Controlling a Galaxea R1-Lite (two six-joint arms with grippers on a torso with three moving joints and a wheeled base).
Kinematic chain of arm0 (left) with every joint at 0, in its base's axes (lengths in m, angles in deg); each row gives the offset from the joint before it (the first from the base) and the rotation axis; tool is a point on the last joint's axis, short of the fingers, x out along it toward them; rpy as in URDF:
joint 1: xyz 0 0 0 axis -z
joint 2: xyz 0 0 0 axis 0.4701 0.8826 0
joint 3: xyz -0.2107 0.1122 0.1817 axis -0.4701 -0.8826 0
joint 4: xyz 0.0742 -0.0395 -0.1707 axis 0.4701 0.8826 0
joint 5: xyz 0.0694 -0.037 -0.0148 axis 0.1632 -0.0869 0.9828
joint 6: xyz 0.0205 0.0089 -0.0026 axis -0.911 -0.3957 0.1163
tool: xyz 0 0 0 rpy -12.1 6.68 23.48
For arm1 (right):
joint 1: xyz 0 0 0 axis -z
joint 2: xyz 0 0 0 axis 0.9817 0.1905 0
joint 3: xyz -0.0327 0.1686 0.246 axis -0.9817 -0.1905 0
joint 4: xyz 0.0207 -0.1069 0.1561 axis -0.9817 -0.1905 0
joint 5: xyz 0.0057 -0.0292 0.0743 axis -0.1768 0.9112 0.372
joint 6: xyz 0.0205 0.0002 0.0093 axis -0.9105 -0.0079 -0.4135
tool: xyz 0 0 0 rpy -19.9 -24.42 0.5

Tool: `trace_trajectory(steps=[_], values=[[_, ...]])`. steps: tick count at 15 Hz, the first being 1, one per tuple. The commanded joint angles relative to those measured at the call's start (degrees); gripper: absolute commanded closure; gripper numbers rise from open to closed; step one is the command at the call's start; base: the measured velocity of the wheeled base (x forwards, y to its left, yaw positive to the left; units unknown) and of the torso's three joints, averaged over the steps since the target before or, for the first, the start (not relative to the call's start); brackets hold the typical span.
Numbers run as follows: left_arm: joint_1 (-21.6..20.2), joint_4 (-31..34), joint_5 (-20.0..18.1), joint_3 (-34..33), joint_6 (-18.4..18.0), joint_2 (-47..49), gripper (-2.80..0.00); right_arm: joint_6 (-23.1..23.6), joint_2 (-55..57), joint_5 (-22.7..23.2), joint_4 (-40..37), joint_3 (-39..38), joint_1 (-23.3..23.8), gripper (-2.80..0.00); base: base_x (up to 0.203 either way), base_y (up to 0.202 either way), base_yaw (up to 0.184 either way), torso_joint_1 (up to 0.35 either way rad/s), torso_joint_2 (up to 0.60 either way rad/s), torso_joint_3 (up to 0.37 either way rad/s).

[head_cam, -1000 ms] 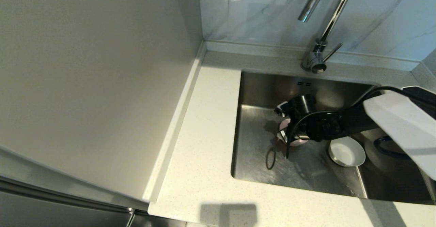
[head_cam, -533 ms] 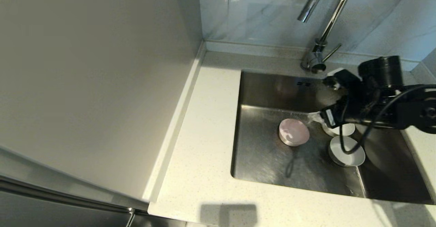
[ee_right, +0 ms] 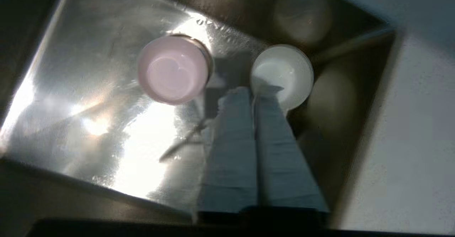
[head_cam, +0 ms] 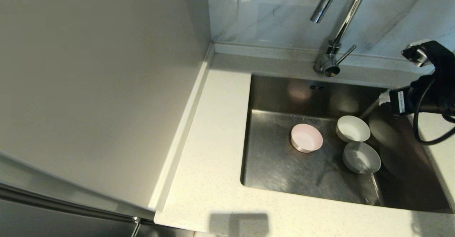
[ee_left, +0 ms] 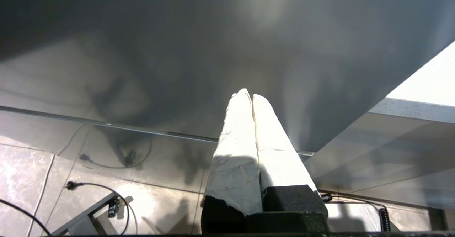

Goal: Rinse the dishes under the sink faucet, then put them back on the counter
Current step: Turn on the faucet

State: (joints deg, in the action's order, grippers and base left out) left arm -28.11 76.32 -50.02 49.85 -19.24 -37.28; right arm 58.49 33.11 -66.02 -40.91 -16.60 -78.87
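Observation:
Three bowls rest upright on the floor of the steel sink (head_cam: 275, 166): a pale pink bowl (head_cam: 306, 137) near the middle, a white bowl (head_cam: 353, 128) to its right, and a second white bowl (head_cam: 361, 157) in shadow in front of that. The chrome faucet (head_cam: 339, 23) arches over the back rim; no water shows. My right gripper (head_cam: 385, 97) hangs shut and empty over the sink's right rear corner, apart from the bowls. The right wrist view shows its fingertips (ee_right: 241, 94) pressed together above the pink bowl (ee_right: 173, 69) and a white bowl (ee_right: 282, 73). My left gripper (ee_left: 249, 95) is parked, shut.
The speckled counter (head_cam: 213, 141) runs along the sink's left and front, with a raised rim at the walls. A tall grey panel (head_cam: 89, 87) stands on the left. The faucet lever (head_cam: 346, 53) sticks out to the right. The left wrist view faces a grey cabinet front and floor cables (ee_left: 89, 185).
Earlier my right gripper was low in the sink at the pink bowl. It has lifted and swung back to the right rear, and the pink bowl stays on the sink floor.

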Motion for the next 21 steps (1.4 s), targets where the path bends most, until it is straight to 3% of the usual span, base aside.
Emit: trace_trajectory(steps=[1,11,17,21], values=[[0.0,0.0,0.0,0.0,0.0,-0.2,0.00,-3.2,1.8,0.5,0.2,3.4,0.0,0.00,0.000,0.000,0.000,0.000,0.00,0.000],[0.0,0.0,0.0,0.0,0.0,-0.2,0.00,-14.5,22.5,1.8,7.2,38.1,-0.7,0.00,0.000,0.000,0.000,0.000,0.00,0.000],[0.0,0.0,0.0,0.0,0.0,-0.2,0.00,-14.9,32.6,0.5,16.5,43.3,-0.4,0.00,0.000,0.000,0.000,0.000,0.00,0.000],[0.0,0.0,0.0,0.0,0.0,-0.2,0.00,-14.4,34.0,-0.1,17.0,43.4,-0.4,0.00,0.000,0.000,0.000,0.000,0.00,0.000]])
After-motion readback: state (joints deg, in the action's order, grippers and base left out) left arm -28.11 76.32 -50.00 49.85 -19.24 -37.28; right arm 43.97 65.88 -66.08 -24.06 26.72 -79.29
